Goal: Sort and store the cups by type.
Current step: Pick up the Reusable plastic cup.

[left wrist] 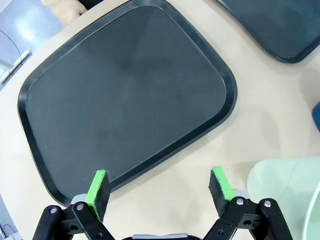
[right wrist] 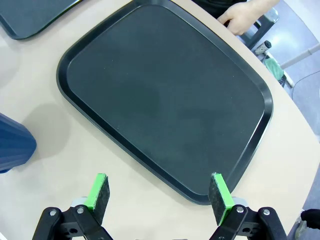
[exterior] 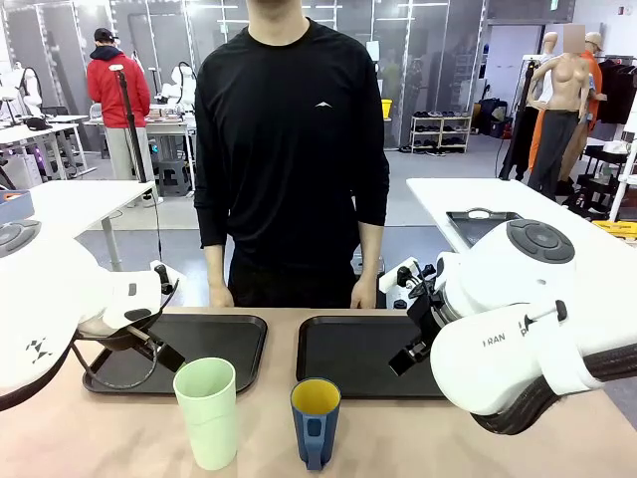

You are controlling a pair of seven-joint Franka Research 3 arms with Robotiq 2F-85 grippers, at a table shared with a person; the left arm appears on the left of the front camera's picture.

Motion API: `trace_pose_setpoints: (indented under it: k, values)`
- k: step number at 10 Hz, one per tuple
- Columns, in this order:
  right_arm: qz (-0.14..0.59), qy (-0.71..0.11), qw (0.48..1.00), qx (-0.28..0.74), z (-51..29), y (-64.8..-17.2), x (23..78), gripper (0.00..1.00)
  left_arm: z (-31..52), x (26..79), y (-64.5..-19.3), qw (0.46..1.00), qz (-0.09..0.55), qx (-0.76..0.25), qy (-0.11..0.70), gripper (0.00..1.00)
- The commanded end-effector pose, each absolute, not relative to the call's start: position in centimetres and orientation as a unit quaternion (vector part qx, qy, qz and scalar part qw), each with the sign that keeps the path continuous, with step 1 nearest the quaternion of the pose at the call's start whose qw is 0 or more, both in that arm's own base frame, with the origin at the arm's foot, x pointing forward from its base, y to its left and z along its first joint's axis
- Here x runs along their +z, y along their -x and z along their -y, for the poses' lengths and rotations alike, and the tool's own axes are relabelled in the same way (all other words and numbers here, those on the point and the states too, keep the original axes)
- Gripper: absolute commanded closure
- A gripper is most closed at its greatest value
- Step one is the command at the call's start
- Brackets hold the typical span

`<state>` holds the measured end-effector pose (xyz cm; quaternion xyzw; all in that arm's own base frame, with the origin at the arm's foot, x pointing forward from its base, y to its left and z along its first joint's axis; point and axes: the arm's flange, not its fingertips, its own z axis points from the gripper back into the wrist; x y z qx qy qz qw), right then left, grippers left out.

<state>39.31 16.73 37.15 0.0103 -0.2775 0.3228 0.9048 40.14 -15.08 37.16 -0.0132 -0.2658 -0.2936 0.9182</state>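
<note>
1. Beige table (exterior: 100, 438) in a busy lab hall. A person in black stands at the far side, hands (exterior: 221, 296) resting at the table edge, beyond the trays.
2. Your L gripper (left wrist: 160, 186): jaws spread wide, holding nothing, touching nothing. It hangs above the near rim of the L black tray (left wrist: 125, 90).
3. Mint-green tumbler (exterior: 206, 411): upright on the table near your side, just in front of the L tray and close beside the L gripper.
4. Dark blue mug (exterior: 316, 418), yellow inside: upright, handle twd you, just right of the tumbler but not touching it.
5. R black tray (exterior: 348, 354) lies beside the L tray w/ a narrow gap btwn them.
6. Your R gripper (right wrist: 160, 189): also wide apart, holding nothing, above the R tray's near rim. The mug sits off to its side, apart from the fingers.
</note>
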Motion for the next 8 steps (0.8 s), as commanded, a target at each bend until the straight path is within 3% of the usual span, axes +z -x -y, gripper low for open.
trace_pose_setpoints:
  k: [1,8]
  values:
    - [0.278,-0.011,0.905,0.322,-16.72,-39.31,37.15,0.00,15.04,37.16,-40.15,0.918,0.266,-0.293,0.013,0.00]
    - [0.278,-0.011,0.905,0.322,-16.72,-39.31,37.15,0.00,15.04,37.16,-40.15,0.918,0.266,-0.293,0.013,0.00]
